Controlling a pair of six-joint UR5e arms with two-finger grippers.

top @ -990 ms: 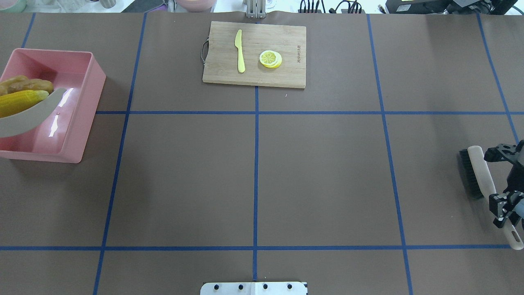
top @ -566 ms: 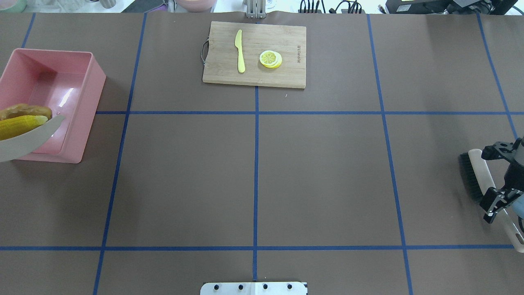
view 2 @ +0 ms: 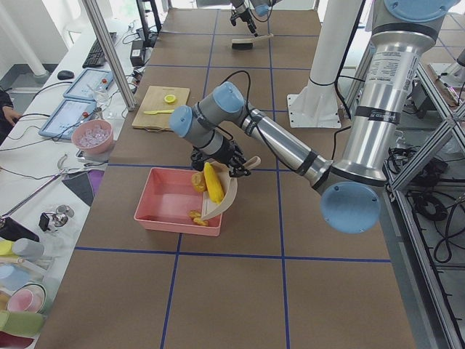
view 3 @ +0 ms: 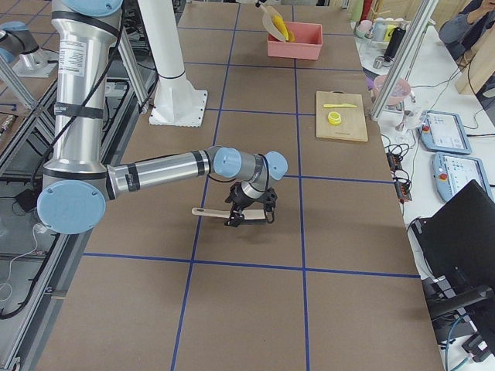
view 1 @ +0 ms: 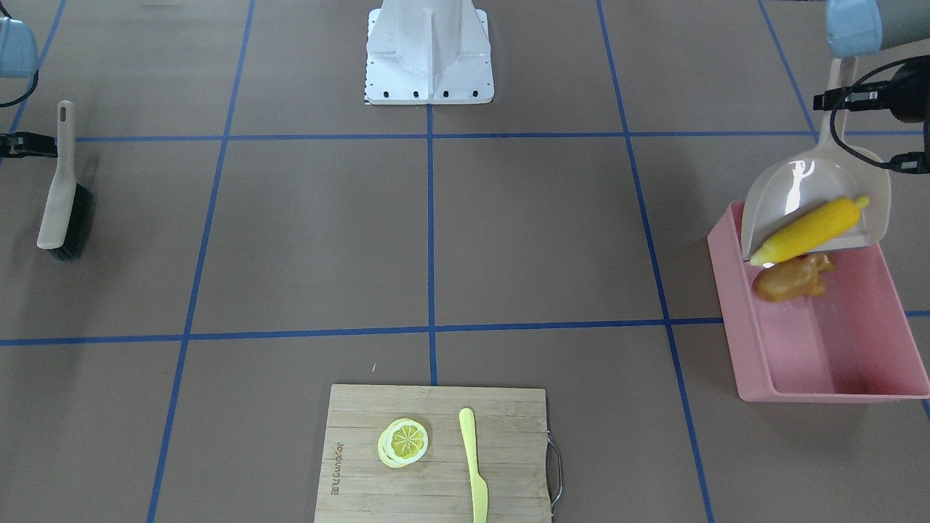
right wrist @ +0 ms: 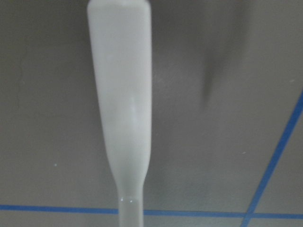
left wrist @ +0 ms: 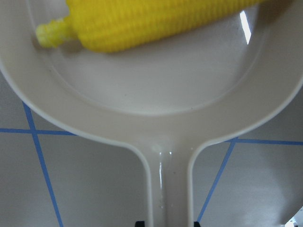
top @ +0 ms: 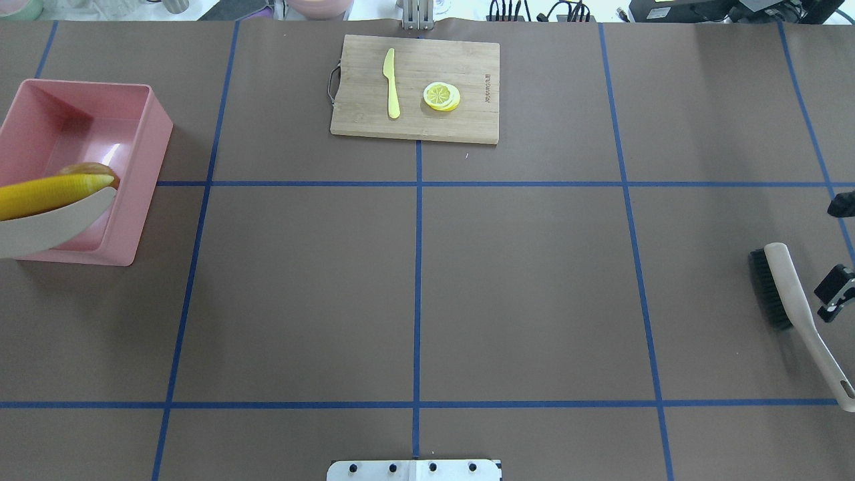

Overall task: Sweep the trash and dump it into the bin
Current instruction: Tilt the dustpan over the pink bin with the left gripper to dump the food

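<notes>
From the front, the pink bin sits on the desk with a brown toy lump, potato or ginger I cannot tell, within its walls at the robot-side end. The lump is just under the lip of the beige dustpan, which tilts over the bin wall with the yellow corn cob lying across its mouth. The cutting board, well apart from the bin, carries a lemon slice and a yellow knife. Overhead, the brush lies flat, and the right end effector hovers beside its handle, jaws spread wide, holding nothing. The left wrist view shows the left end effector clamped on the dustpan handle, the corn cob at the pan's far end.
</notes>
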